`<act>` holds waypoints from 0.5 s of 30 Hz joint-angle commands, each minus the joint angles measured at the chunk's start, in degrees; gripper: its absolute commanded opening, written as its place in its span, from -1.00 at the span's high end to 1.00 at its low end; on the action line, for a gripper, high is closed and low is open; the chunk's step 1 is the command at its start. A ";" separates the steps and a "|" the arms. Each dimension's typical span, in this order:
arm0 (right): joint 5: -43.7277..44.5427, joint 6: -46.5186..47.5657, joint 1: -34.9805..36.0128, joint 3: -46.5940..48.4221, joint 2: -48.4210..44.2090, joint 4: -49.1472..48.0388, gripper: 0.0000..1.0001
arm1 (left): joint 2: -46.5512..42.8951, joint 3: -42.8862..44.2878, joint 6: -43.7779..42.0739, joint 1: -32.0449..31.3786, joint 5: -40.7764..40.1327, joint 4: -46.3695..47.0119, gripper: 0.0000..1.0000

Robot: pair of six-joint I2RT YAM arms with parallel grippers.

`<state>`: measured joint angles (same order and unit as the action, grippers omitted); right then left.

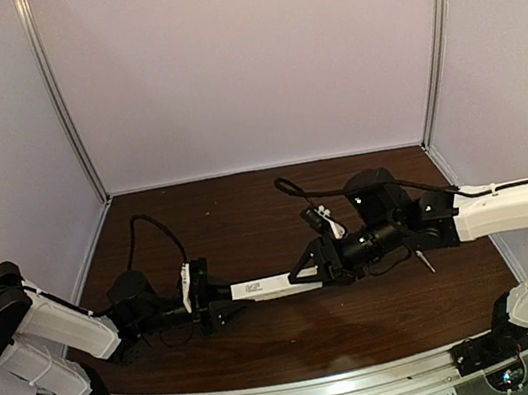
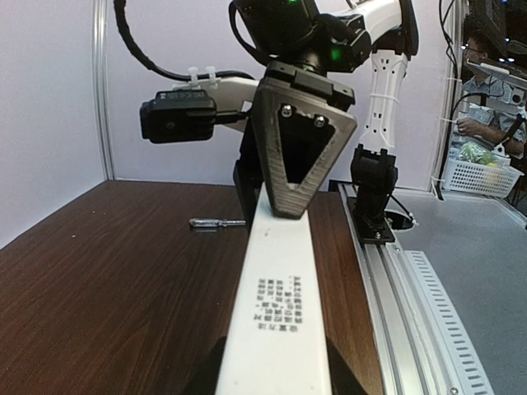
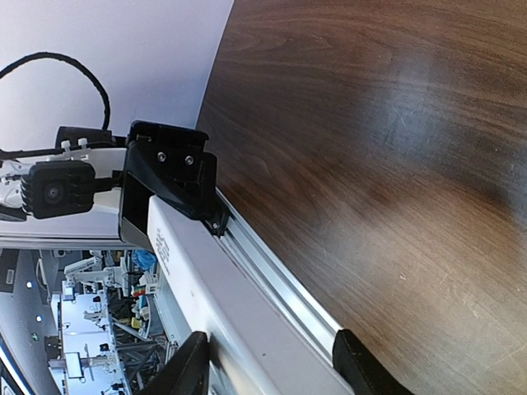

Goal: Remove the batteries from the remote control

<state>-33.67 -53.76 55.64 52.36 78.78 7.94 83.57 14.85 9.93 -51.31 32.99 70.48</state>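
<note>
Remote control (image 1: pixel 269 285): rigid, light, smooth plastic bar, held above mid-table (image 1: pixel 248 220). Left gripper (image 1: pixel 229 303) is clamped on its left end, right gripper (image 1: pixel 305 274) is closing on its right end. Grip the long edges; batteries not visible

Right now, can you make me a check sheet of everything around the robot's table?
Surface: dark brown wooden table; no spills seen.
Job's things: white remote control held in the left claw, printed face up. Batteries: nothing seen.
Clutter: one screwdriver lying on the table near the right arm.
Grippers: left claw shut on one end of the remote control; right claw closing on the other end.
Cables: a black cable loops over the left arm; another cable runs along the right arm.
Surroundings: pale walls; beyond the table, a white basket and a person.
</note>
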 commanded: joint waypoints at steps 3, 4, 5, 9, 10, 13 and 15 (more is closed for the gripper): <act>-0.03 0.64 0.44 -0.66 -0.05 -1.43 0.20 | 0.04 0.79 -0.65 0.42 0.43 3.00 1.00; -0.12 0.60 0.44 -0.99 -0.11 -1.70 0.27 | 0.06 0.79 -0.56 0.42 0.52 3.10 1.00; -0.14 0.59 0.44 -1.31 -0.24 -1.90 0.34 | -0.01 0.72 -0.50 0.42 0.54 3.21 1.00; 0.11 0.25 0.44 -2.76 -1.14 -2.71 0.40 | -0.10 0.62 -0.22 0.42 0.96 3.59 1.00; 0.18 0.23 0.44 -3.15 -1.41 -2.87 0.37 | -0.19 0.62 -0.24 0.42 0.91 3.64 1.00; 0.22 -0.08 0.46 -4.02 -1.96 -3.39 0.25 | 0.11 0.69 -0.11 0.42 1.20 3.83 1.00; 0.31 -0.05 0.44 -4.34 -2.14 -3.54 0.18 | 0.32 0.85 -0.07 0.42 1.33 3.75 1.00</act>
<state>-34.50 -54.37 55.53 50.15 77.08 3.01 83.85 14.20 9.17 -50.83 34.68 68.88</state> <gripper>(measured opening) 0.382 0.311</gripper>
